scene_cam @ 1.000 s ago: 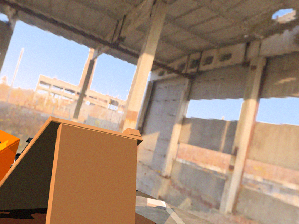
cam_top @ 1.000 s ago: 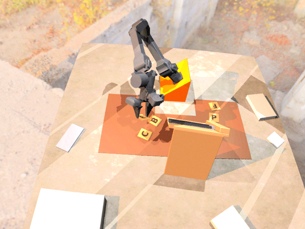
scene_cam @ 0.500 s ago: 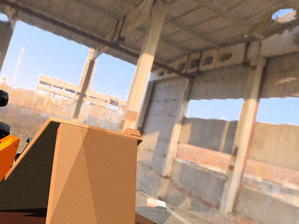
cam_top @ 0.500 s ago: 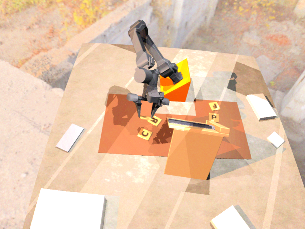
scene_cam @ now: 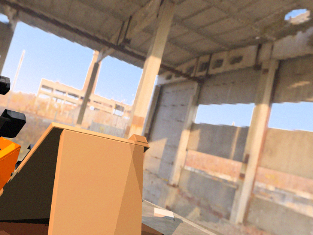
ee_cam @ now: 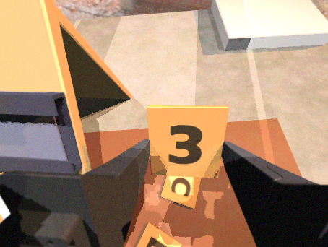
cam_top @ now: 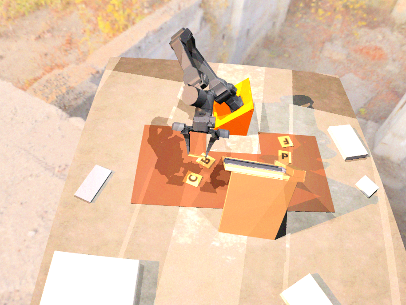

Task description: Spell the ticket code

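The gripper pinches the 3 tile, hanging just left of the rail's open end.

White slabs and an orange wedge block nearby.

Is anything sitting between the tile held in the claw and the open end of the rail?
Nothing visible does. The claw is shut on the 3 tile, lifted above the mat. The rail and its near, left end show no tile inside or in front; the B tile and C tile lie lower, on the mat.
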